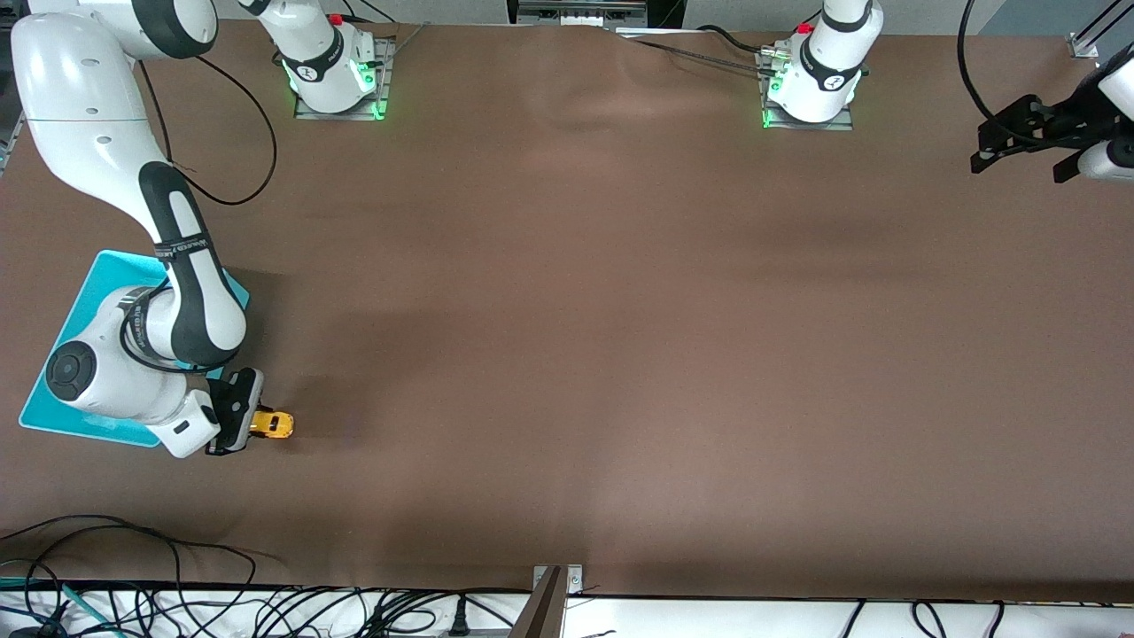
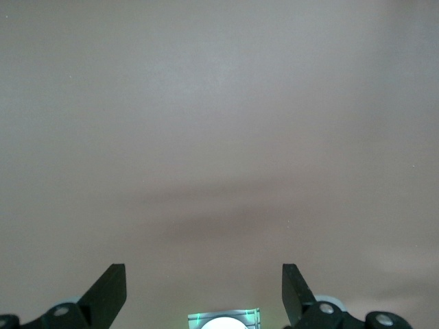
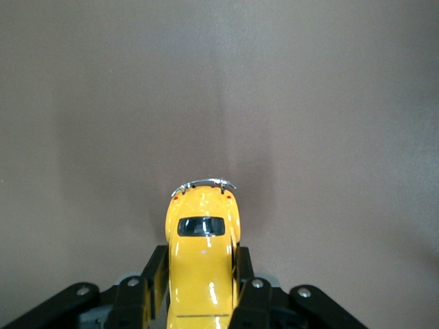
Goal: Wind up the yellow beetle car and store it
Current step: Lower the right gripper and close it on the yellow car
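Observation:
The yellow beetle car (image 1: 273, 424) sits low at the brown table, toward the right arm's end and beside the teal tray. My right gripper (image 1: 241, 424) is shut on the car's sides. In the right wrist view the car (image 3: 202, 257) fills the space between the black fingers (image 3: 156, 274), its chrome bumper pointing away from the wrist. My left gripper (image 1: 1019, 137) is open and empty, held above the table at the left arm's end. Its view shows bare table and, at the bottom, a metal plate with a white rounded part between its spread fingertips (image 2: 110, 291).
A teal tray (image 1: 84, 288) lies on the table under the right arm, partly hidden by it. Cables lie along the table edge nearest the front camera (image 1: 177, 602). The two arm bases (image 1: 337, 71) stand at the edge farthest from the front camera.

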{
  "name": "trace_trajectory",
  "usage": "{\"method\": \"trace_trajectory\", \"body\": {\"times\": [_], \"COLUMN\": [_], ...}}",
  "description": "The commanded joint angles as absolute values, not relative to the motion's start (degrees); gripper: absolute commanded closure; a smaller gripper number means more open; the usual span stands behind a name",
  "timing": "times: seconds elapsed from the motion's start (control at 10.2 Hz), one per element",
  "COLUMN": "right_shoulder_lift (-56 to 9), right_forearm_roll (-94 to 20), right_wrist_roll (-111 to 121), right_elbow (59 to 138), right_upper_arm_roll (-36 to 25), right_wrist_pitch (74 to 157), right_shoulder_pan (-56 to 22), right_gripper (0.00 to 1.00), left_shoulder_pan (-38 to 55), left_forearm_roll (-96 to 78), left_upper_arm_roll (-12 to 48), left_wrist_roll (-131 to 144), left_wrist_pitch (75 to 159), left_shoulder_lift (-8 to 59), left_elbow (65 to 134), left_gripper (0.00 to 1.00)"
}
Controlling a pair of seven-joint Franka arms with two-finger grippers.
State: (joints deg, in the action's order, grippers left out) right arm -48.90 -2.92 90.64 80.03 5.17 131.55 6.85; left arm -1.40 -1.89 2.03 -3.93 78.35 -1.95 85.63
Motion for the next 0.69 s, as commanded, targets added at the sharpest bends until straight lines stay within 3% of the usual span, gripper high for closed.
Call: {"method": "trace_trajectory", "body": {"times": [0.0, 0.59], "right_shoulder_lift": [-49.6, -48.7], "right_forearm_roll": [-1.5, -1.1], "right_wrist_roll": [91.2, 87.8], "right_elbow": [77.4, 65.3], "right_upper_arm_roll": [5.4, 4.8], "right_wrist_pitch": [130.5, 108.1], "right_shoulder_pan": [6.6, 4.3], "right_gripper": [1.00, 1.00], "left_shoulder_pan": [-0.7, -0.8], "left_forearm_roll": [-2.6, -2.8], "left_upper_arm_roll": [1.8, 1.8], "left_wrist_roll": [-4.8, -4.9], "left_wrist_pitch": [76.9, 76.9], "left_shoulder_lift": [-0.6, 0.1], "left_elbow": [83.8, 83.8], "left_gripper": [0.00, 0.00]}}
